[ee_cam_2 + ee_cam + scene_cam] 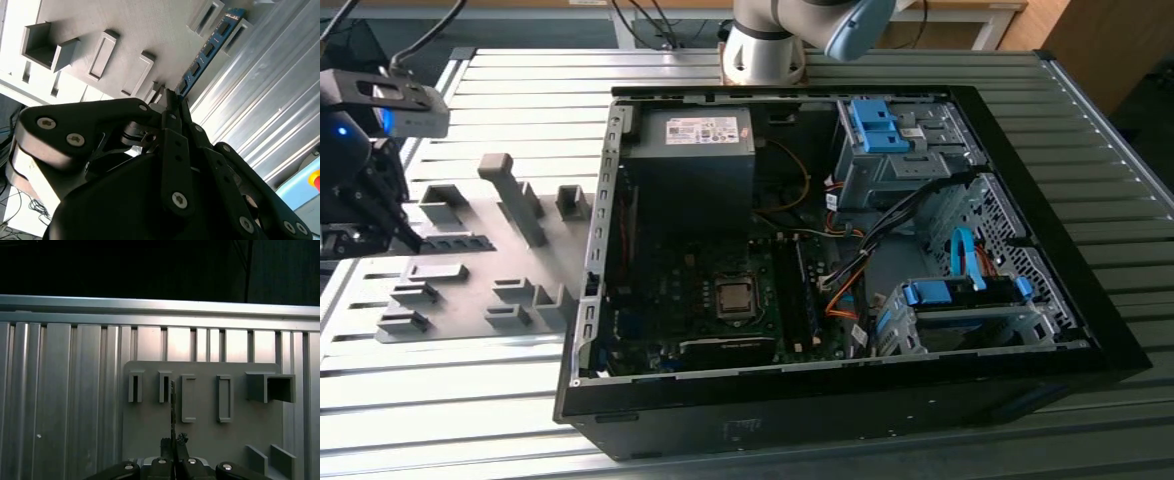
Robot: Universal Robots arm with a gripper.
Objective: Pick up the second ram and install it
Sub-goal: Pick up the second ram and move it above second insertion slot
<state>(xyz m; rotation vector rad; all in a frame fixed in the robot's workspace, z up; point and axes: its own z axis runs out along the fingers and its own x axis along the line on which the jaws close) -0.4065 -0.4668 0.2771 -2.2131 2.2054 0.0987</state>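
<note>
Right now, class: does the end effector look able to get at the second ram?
Likely yes: the end effector appears shut on one end of the second ram, by the grey fixture plate, and nothing stands between them.

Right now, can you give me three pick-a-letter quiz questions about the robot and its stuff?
1. Where is the end effector? A) over the grey fixture plate B) inside a computer case C) on the floor
2. What colour is the second ram? A) red B) blue C) yellow
3. The end effector is: A) shut on the second ram B) wide open C) holding a cable
Answers: 1 A, the plate's slots lie beyond it in both wrist views; 2 B, the second wrist view shows a blue board; 3 A, it pinches the ram's end.
</note>
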